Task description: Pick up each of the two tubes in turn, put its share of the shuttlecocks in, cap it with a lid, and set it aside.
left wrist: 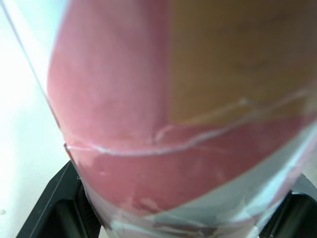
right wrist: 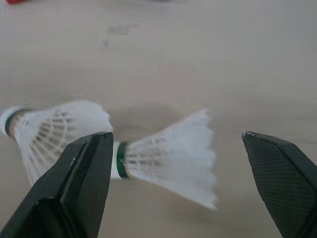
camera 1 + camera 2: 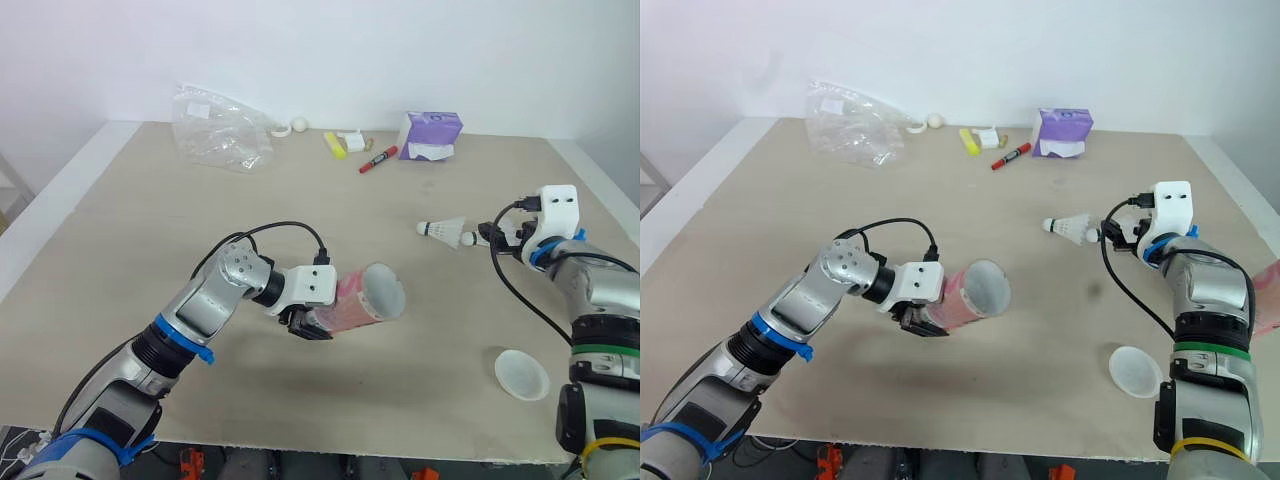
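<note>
1. The left tool (image 3: 308, 324) is clenched on the pink tube (image 3: 365, 298) near its rear end, at centre frame in the left eye view. The tube is tilted and seems lifted clear of the counter (image 3: 120, 230), with its open mouth turned toward the right of the frame.
2. The right tool (image 2: 176, 136) is released, jaws spread wide, at the right of the head views beside two shuttlecocks on the counter.
3. In the right wrist view the nearer shuttlecock (image 2: 171, 161) lies between the jaws, its green-banded cork close to one finger. The farther shuttlecock (image 2: 54, 131) lies in line just beyond it, skirt toward that cork.
4. A white lid (image 3: 522, 373) rests at lower right, well apart from the tube.
5. The step in hand looks like picking up a shuttlecock to load it.
6. Risks from here:
   - Closing across the feather skirt instead of the cork could crush or bend the feathers.
   - The finger next to the cork may knock the farther shuttlecock away or pinch both together.
   - The tube is held near one end, so a push at its mouth could make it pivot in the grip.
   - A skirt-first or off-axis approach would likely jam at the rim.
7. The plastic bag (image 3: 215, 128), red marker (image 3: 378, 159) and purple tissue pack (image 3: 430, 135) sit along the top, clear of the work.
</note>
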Controlling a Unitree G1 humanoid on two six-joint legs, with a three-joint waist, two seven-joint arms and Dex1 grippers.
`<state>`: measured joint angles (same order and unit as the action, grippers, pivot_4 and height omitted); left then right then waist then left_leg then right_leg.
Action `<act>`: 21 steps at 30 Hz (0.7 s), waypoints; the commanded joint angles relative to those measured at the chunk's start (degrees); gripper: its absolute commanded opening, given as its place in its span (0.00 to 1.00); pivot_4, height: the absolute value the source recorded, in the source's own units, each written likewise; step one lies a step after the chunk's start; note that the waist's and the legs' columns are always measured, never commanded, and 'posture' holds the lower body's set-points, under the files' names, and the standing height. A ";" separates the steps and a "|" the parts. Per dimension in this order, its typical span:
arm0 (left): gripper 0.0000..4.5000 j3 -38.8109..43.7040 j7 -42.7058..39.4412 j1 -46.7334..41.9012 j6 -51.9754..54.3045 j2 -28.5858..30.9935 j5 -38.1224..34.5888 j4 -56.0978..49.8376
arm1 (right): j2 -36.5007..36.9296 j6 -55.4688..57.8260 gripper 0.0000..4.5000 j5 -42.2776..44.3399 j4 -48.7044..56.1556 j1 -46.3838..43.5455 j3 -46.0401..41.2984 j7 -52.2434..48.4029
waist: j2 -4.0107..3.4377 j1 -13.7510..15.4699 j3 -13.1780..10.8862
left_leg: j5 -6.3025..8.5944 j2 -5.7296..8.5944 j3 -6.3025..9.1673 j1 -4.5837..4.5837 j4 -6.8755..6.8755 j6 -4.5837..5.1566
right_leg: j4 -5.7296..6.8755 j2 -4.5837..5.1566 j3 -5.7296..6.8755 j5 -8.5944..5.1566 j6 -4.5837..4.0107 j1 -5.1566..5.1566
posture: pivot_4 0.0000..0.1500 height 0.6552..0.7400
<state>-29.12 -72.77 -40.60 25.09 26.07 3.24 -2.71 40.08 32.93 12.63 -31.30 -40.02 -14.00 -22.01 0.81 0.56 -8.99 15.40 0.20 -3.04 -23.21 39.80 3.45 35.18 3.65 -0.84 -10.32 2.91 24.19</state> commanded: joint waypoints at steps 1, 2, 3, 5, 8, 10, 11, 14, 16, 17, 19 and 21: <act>0.75 -2.15 0.31 1.30 0.61 -0.33 0.10 0.17 | -0.30 -0.01 0.99 0.33 -1.37 -1.41 -2.25 2.04 | 0.00 -0.01 0.00 | 0.02 0.03 -0.01 0.00 -0.01 0.03 | 0.00 0.04 -0.01 -0.01 0.02 0.00 | 1.00 1.00; 0.75 -2.11 0.38 1.40 0.73 -0.31 0.09 0.06 | -0.45 0.06 0.99 0.12 -1.91 -1.45 -2.19 2.75 | 0.00 -0.02 0.00 | 0.04 0.04 -0.03 -0.01 0.00 0.07 | -0.01 0.06 -0.02 -0.02 0.04 0.00 | 1.00 1.00; 0.75 -2.06 0.45 1.49 0.87 -0.28 0.08 -0.05 | -0.36 -0.77 0.99 -0.47 -2.21 -1.32 -1.49 2.53 | -0.01 -0.02 0.00 | 0.05 0.05 -0.03 -0.01 -0.01 0.09 | -0.01 0.07 -0.03 -0.02 0.04 0.00 | 1.00 1.00; 0.75 -2.04 0.60 1.65 1.13 -0.24 0.10 -0.31 | -0.58 -0.89 0.99 -0.21 -2.20 -1.22 -1.55 2.36 | -0.03 -0.02 -0.01 | 0.06 0.06 -0.04 -0.02 -0.01 0.10 | -0.02 0.09 -0.04 -0.03 0.05 0.00 | 1.00 1.00; 0.75 -2.00 0.73 1.91 1.42 -0.07 0.08 -0.74 | -0.51 -0.61 0.99 -0.03 -0.66 -0.66 -1.16 1.21 | -0.03 -0.02 0.00 | 0.06 0.07 -0.04 -0.01 -0.01 0.10 | -0.02 0.09 -0.04 -0.03 0.05 0.00 | 1.00 1.00; 0.75 -1.92 0.76 2.05 1.57 0.01 0.05 -0.90 | -0.28 -0.34 0.99 0.38 0.56 -0.10 -0.97 -0.34 | -0.03 -0.02 0.00 | 0.06 0.07 -0.04 -0.01 -0.01 0.11 | -0.02 0.09 -0.04 -0.02 0.06 0.00 | 1.00 1.00; 0.75 -1.90 0.78 2.09 1.65 0.04 0.04 -0.98 | -0.17 -0.09 0.99 0.57 1.19 0.21 -0.97 -1.01 | -0.03 -0.02 0.00 | 0.06 0.07 -0.04 -0.01 -0.01 0.11 | -0.02 0.08 -0.04 -0.02 0.07 0.00 | 1.00 1.00; 0.75 -1.89 0.80 2.18 1.85 0.16 -0.01 -1.17 | 0.16 0.45 0.99 0.48 3.26 1.38 -0.78 -2.10 | -0.04 -0.03 0.00 | 0.06 0.07 -0.03 -0.01 -0.01 0.11 | -0.02 0.08 -0.03 -0.01 0.08 -0.01 | 1.00 1.00; 0.75 -1.97 0.85 2.09 1.74 0.12 -0.01 -0.95 | 0.27 1.15 0.99 0.88 5.53 2.82 -0.56 -3.60 | -0.04 -0.03 0.00 | 0.06 0.07 -0.04 -0.01 -0.01 0.11 | -0.02 0.08 -0.04 -0.01 0.08 0.00 | 1.00 1.00; 0.75 -2.04 0.88 2.08 1.66 0.09 0.00 -0.87 | 0.24 1.70 0.99 1.12 6.65 3.51 -0.55 -4.07 | -0.04 -0.01 0.00 | 0.06 0.07 -0.03 -0.01 -0.01 0.11 | -0.02 0.08 -0.04 -0.01 0.08 0.00 | 1.00 1.00; 0.75 -2.19 1.00 2.03 1.44 0.00 0.05 -0.66 | 0.04 2.77 0.99 1.45 8.28 4.48 -0.89 -4.19 | -0.04 -0.02 0.00 | 0.06 0.06 -0.02 -0.01 -0.01 0.11 | -0.02 0.08 -0.02 -0.01 0.08 -0.01 | 1.00 1.00; 0.75 -2.28 1.06 2.02 1.39 -0.03 0.04 -0.63 | -0.09 3.55 0.99 1.69 9.52 5.14 -1.28 -4.14 | -0.05 -0.02 0.01 | 0.06 0.07 -0.03 -0.01 0.00 0.11 | -0.02 0.08 -0.03 -0.01 0.08 0.00 | 1.00 1.00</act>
<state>-28.93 -71.72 -39.64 26.22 26.20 2.89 -4.03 39.02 36.26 13.52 -24.88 -34.51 -13.93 -26.09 0.76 0.54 -8.98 15.46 0.27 -3.07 -23.22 39.80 3.56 35.16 3.74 -0.88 -10.33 2.99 24.18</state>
